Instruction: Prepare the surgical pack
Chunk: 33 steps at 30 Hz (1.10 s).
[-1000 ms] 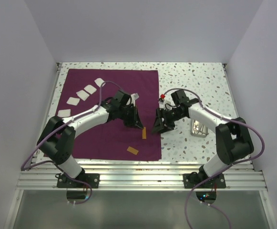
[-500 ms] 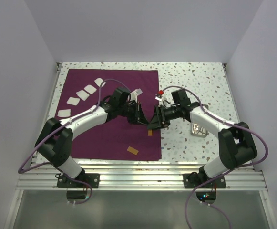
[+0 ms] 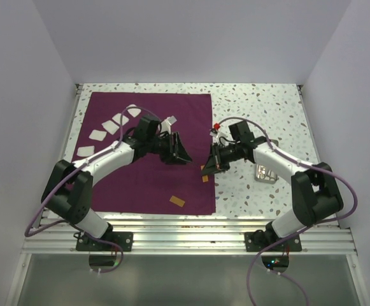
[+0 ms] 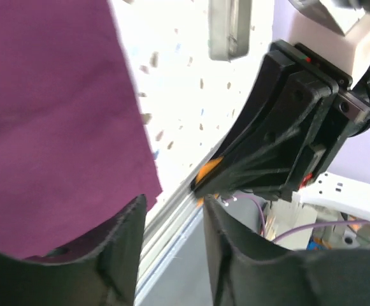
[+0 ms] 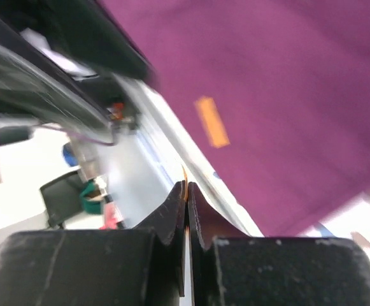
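Handover looks done: my right claw (image 3: 208,168) now pinches the small orange strip (image 3: 205,178), while my left claw (image 3: 179,152) has backed off, parted and empty, over the purple-maroon fabric sheet (image 3: 148,185) covering the left half of the desk (image 3: 261,108).

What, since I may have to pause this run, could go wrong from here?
The right gripper holds the orange strip by a thin pinch near the right edge of the surgical pack; it might slip and land off the sheet. The open left gripper faces it closely, so either arm's next move may cause a bump.
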Motion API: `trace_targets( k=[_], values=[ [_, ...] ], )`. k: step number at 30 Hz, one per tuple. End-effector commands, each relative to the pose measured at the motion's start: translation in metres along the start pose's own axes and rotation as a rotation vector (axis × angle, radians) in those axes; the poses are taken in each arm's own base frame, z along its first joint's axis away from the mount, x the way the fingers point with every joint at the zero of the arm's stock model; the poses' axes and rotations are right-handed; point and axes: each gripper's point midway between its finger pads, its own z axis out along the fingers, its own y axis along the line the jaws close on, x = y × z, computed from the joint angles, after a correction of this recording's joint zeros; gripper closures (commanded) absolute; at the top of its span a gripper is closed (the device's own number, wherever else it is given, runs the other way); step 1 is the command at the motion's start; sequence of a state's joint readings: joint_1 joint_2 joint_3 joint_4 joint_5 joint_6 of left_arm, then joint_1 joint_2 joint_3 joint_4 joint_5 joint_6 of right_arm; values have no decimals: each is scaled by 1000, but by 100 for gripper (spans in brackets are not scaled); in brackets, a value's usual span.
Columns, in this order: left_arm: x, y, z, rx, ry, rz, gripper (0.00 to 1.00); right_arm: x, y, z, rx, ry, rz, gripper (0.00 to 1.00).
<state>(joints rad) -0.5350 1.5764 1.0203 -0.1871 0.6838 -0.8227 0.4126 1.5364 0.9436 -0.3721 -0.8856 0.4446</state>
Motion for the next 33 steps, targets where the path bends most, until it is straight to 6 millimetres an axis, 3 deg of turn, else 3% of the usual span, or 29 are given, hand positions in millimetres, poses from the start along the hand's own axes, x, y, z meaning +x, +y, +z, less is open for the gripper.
trace_targets(
  k=[1,2,3,4,5,6,10,15,23,27,29,33],
  values=[
    [-20,12,-31,-10,-82,-6,53,-7,-43,-19,244,-25,39,100],
    [-21,17,-34,-29,-86,-4,52,-6,-57,-33,346,-20,89,100],
    [-19,23,-39,-64,-75,-24,50,-16,-89,-57,512,-73,124,100],
    [-18,30,-40,-100,-71,1,50,-8,-105,-74,616,-52,191,100],
    [-14,35,-40,-128,-52,-8,50,-17,-115,-94,703,-86,218,100],
    [-4,43,-40,-161,-11,-40,50,-22,-144,-131,889,-128,251,100],
    [22,62,-41,-228,39,-107,49,-31,-170,-202,1187,-137,287,100],
    [47,70,-37,-262,99,-134,50,-35,-196,-210,1249,-103,322,95],
    [64,64,-33,-266,117,-145,48,-27,-226,-207,1250,-74,358,89],
    [75,68,-35,-259,110,-198,42,-22,-226,-203,1238,-58,367,76],
    [80,71,-36,-261,108,-221,41,-22,-220,-207,1239,-76,365,60],
    [91,76,-33,-287,112,-266,43,-33,-198,-214,1224,-132,330,53]
  ],
)
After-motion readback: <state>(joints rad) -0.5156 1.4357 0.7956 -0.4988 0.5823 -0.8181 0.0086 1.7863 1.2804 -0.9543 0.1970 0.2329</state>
